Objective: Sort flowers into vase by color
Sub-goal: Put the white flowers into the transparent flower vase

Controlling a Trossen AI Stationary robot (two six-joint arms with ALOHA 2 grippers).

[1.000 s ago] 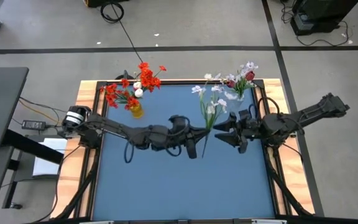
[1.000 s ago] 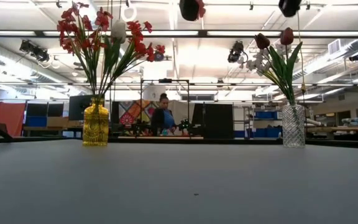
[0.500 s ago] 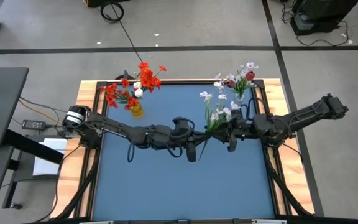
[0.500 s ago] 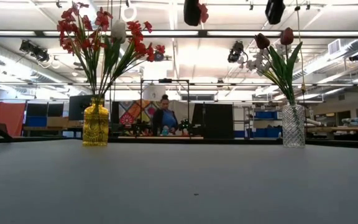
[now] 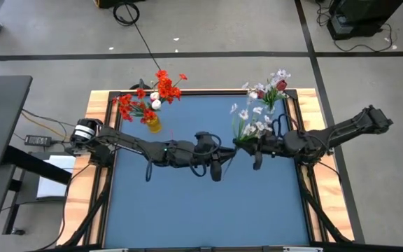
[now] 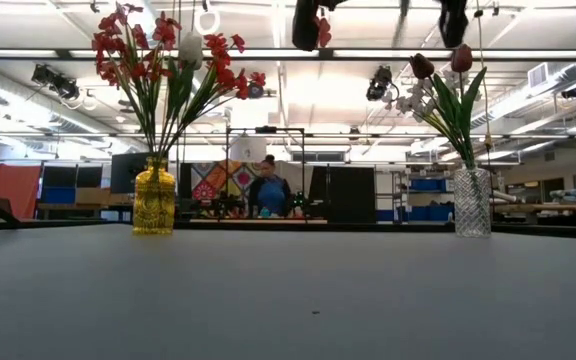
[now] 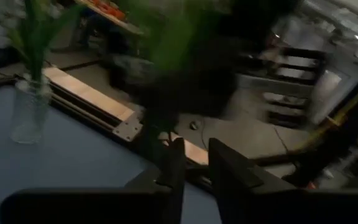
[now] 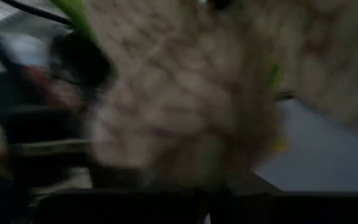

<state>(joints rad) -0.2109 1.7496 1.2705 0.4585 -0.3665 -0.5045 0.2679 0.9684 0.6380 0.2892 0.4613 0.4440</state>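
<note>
white flowers [image 5: 252,124] shifted toward clear vase [image 5: 264,107], right wrist view blurred

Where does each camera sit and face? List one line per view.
High: overhead, down on table; both arms, left hand, right hand gripping white flowers.
Low: table height, level toward room; yellow vase, clear vase.
Left wrist: past own open fingers toward clear vase.
Right wrist: white flowers fill it.
Shared: clear vase, low and left wrist.

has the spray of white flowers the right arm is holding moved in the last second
Yes. In the high view the white flower spray has shifted right, away from the yellow vase and toward the clear glass vase at the table's far right corner.
</note>
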